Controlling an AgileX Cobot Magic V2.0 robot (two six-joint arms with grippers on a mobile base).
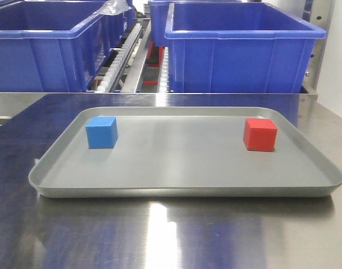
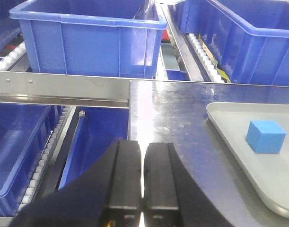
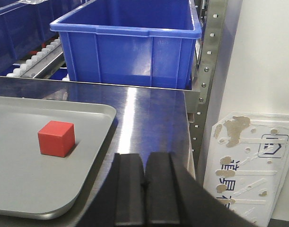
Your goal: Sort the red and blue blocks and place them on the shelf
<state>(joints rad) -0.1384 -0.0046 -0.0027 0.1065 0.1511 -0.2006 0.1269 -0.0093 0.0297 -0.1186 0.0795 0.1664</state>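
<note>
The left tool [image 2: 143,182] is hovering beside the tray [image 1: 182,162], pressed together and empty. The blue block [image 1: 101,132] is sitting at the tray's left, the red block [image 1: 259,134] at its right, probably one per arm. The right tool [image 3: 144,189] is likewise hovering pressed together, facing the shelf [image 1: 129,56].

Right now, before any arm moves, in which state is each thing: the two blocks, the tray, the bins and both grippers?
blue block: upright on the grey tray, left side, not held.
red block: upright on the tray, right side, not held.
grey tray: flat on the steel tabletop, holding both blocks.
blue bins: on the shelf, no lids.
left gripper: shut, empty.
right gripper: shut, empty.
</note>
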